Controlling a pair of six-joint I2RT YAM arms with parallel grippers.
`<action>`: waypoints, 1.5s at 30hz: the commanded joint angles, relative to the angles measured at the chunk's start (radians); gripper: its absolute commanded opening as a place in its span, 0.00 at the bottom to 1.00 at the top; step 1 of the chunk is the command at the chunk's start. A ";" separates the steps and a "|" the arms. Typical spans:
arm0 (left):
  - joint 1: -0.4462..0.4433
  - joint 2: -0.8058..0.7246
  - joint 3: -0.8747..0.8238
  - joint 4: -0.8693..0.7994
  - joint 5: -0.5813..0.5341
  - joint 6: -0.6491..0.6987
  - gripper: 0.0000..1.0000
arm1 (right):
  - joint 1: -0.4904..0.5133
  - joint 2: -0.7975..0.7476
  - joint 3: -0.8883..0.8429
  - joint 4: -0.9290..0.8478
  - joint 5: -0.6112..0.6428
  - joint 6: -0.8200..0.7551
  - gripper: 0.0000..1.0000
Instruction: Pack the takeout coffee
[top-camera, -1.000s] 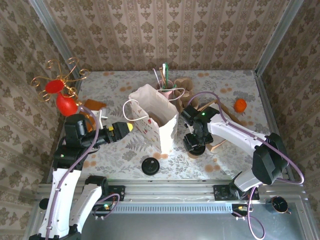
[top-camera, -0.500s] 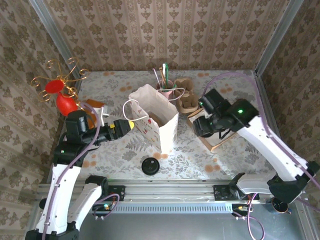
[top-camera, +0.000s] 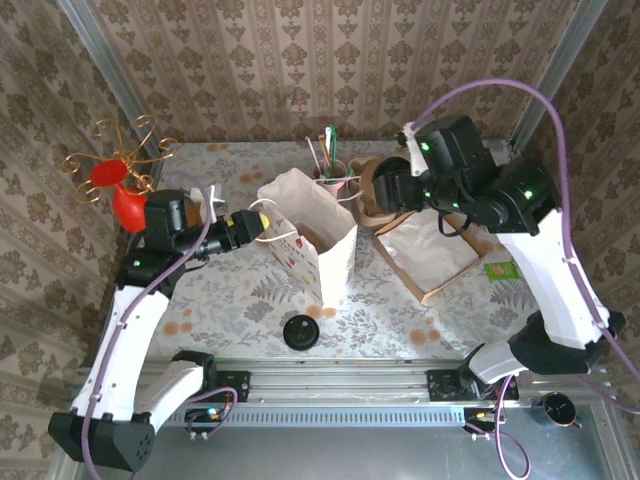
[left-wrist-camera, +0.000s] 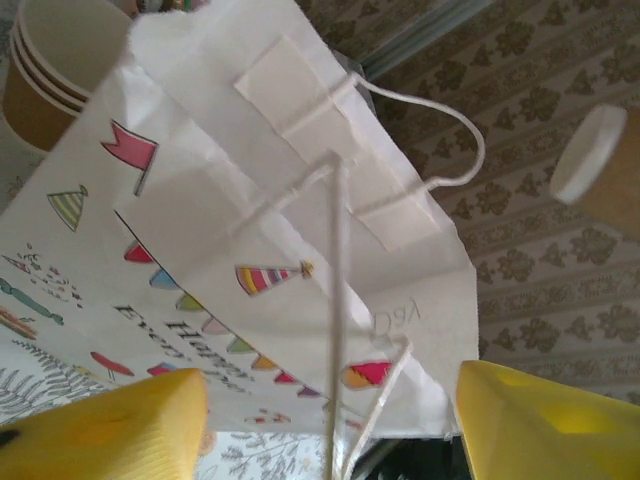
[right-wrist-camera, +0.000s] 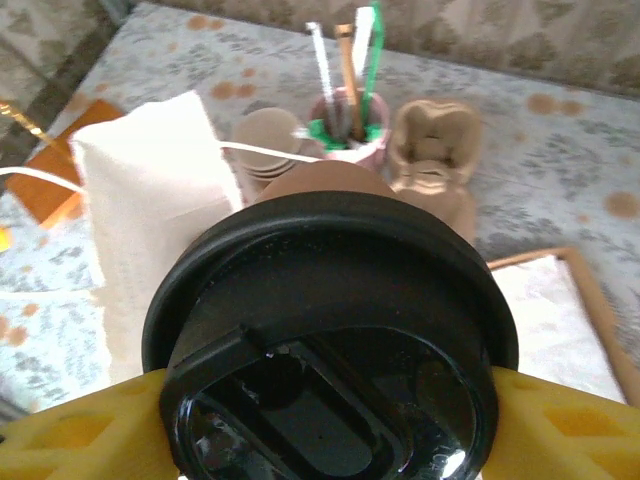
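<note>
The takeout coffee (right-wrist-camera: 330, 330), a beige cup with a black lid, is held off the table with my right gripper (right-wrist-camera: 330, 425) shut on it, yellow fingers (right-wrist-camera: 90, 430) on either side of the lid. From above, the coffee (top-camera: 370, 186) and right gripper (top-camera: 380, 190) hang just right of the white paper bag (top-camera: 312, 240), which stands open. My left gripper (top-camera: 262, 222) is at the bag's left rim. Its yellow fingers (left-wrist-camera: 100, 430) stand apart, with the bag's string handle (left-wrist-camera: 335, 330) running between them, untouched.
A lone black lid (top-camera: 300, 331) lies in front of the bag. Behind the bag are lidless cups (right-wrist-camera: 268, 140), a pink cup of straws (right-wrist-camera: 345, 125) and a pulp carrier (right-wrist-camera: 435, 150). A wooden tray (top-camera: 440, 258) lies right of the bag, a red vase (top-camera: 130, 205) far left.
My right arm lifted the coffee from the table by the tray and carried it up and back beside the bag's mouth. The left gripper advanced to the bag handle and its jaws narrowed.
</note>
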 joint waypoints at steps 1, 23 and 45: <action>-0.025 0.040 0.020 0.085 -0.013 0.007 0.51 | 0.043 0.074 0.067 0.044 -0.100 -0.041 0.68; -0.160 -0.028 -0.086 0.141 0.004 -0.049 0.00 | 0.136 0.554 0.474 -0.215 -0.117 -0.136 0.68; -0.366 0.010 -0.128 0.299 -0.031 -0.129 0.00 | 0.137 0.334 0.041 -0.351 -0.046 -0.055 0.68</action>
